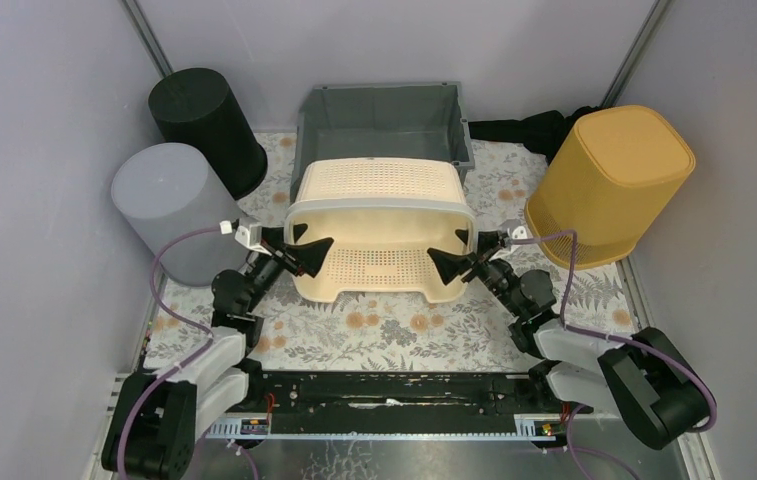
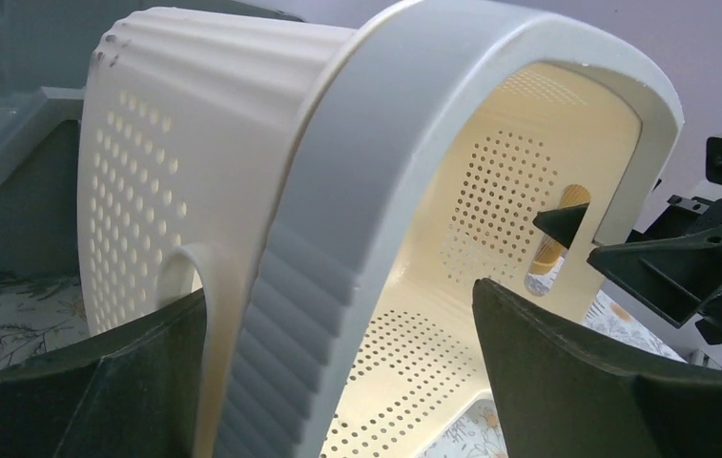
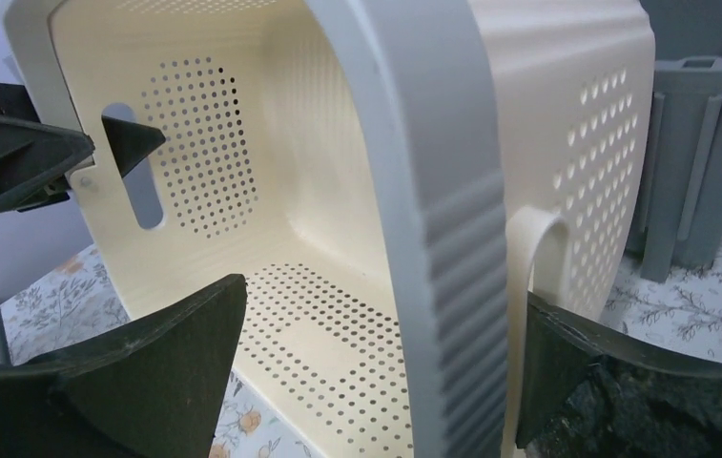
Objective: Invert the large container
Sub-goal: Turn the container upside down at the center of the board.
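Observation:
The large container is a cream perforated basket (image 1: 384, 190) lying on its side on the floral mat, its opening facing the arms. My left gripper (image 1: 306, 243) is open and straddles the basket's left rim, one finger outside the wall by the handle slot and one inside. My right gripper (image 1: 452, 250) is open and straddles the right rim the same way. In the left wrist view the basket (image 2: 175, 124) fills the frame and the rim passes between the spread fingers of that gripper (image 2: 338, 305). In the right wrist view the basket (image 3: 567, 95) shows likewise, with the gripper (image 3: 385, 296) around its rim.
A grey bin (image 1: 384, 120) stands right behind the basket. A yellow basket (image 1: 609, 180) stands upside down at the right. A black cylinder (image 1: 204, 125) and a grey cylinder (image 1: 169, 205) stand at the left. Walls close in both sides.

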`<state>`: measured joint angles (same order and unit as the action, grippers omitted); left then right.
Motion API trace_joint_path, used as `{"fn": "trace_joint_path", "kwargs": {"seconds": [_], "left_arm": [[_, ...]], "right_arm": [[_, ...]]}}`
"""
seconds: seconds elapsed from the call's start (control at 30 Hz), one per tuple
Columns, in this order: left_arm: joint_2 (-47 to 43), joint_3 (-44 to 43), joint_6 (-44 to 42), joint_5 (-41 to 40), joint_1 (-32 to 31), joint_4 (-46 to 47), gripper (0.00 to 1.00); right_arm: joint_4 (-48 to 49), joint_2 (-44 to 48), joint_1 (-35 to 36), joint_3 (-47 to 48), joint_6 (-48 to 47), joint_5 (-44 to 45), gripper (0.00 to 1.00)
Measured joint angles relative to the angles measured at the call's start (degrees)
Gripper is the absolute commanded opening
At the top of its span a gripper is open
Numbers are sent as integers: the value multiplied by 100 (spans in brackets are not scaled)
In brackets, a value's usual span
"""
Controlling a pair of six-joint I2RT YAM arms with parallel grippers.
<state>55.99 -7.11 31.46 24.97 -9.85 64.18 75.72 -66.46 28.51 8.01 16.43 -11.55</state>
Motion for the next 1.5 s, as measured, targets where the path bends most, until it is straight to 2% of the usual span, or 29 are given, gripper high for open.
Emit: {"fn": "trace_joint_path", "kwargs": {"seconds": [0.27,0.67,1.03,1.13,1.5], "left_arm": [[-588,39,55,-352,-28,-931,100],[-691,278,87,-446,-66,-793,100],[-1130,131,313,-807,-92,-1860,100],[-1069,153,420,-846,-87,-2459,100],[-1349,94,391,-697,-94,-2959,100]], "right_arm": [[-741,315,28,-168,205,7,99],[-1069,695,48,-424,420,129,99],[-2037,1425,59,-752,487,511,100],[-2452,1421,59,-772,520,542,97],[-2994,1482,59,-765,658,555,86]]}}
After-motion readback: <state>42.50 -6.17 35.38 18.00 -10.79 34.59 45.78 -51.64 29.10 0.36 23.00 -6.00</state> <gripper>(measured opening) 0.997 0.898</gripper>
